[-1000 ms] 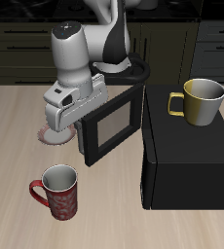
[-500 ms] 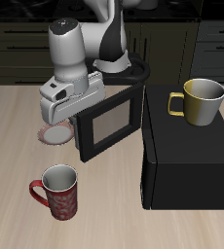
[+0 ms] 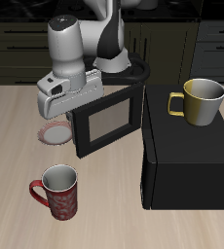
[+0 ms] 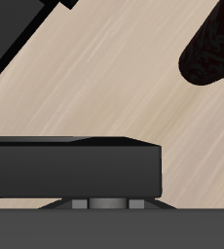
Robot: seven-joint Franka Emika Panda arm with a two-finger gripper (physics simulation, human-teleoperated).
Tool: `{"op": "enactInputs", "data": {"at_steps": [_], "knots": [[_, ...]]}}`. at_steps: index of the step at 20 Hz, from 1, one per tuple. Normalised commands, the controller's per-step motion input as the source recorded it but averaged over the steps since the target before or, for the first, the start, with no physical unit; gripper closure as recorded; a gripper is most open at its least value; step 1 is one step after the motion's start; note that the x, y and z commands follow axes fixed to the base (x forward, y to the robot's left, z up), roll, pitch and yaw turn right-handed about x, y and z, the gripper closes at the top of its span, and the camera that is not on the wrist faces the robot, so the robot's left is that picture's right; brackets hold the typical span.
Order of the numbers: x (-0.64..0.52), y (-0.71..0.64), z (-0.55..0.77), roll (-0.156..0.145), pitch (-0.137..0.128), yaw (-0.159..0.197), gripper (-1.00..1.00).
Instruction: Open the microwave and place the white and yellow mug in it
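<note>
The black microwave [image 3: 187, 146] stands on the table with its door [image 3: 109, 122] swung wide open, dark window facing the front. The white and yellow mug [image 3: 202, 100] stands upright on top of the microwave. My gripper [image 3: 67, 107] is at the door's outer edge, far from the mug. Its fingers are hidden in both views. The wrist view shows the door's black edge [image 4: 75, 165] close below, with a grey handle mount [image 4: 109, 204].
A red patterned mug [image 3: 57, 190] stands near the table's front edge; it also shows in the wrist view [image 4: 213, 49]. A small round plate [image 3: 54, 133] lies on the table beside the open door, below my gripper. Dark cabinets line the back.
My gripper has risen and moved slightly left with the door's outer edge. The door has swung a little wider open. Both mugs have not moved.
</note>
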Motion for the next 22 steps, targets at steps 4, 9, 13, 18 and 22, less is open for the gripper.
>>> {"op": "enactInputs", "data": {"at_steps": [4, 9, 13, 18, 22], "knots": [[-0.12, -0.18, -0.22, -0.024, 0.047, -0.115, 1.0], [-0.2, -0.09, 0.0, -0.025, -0.029, -0.07, 1.0], [-0.18, -0.17, -0.09, -0.03, 0.004, -0.096, 1.0], [-0.19, -0.04, -0.05, -0.007, -0.025, -0.074, 1.0], [-0.24, 0.01, 0.04, -0.021, -0.058, -0.064, 1.0]]}}
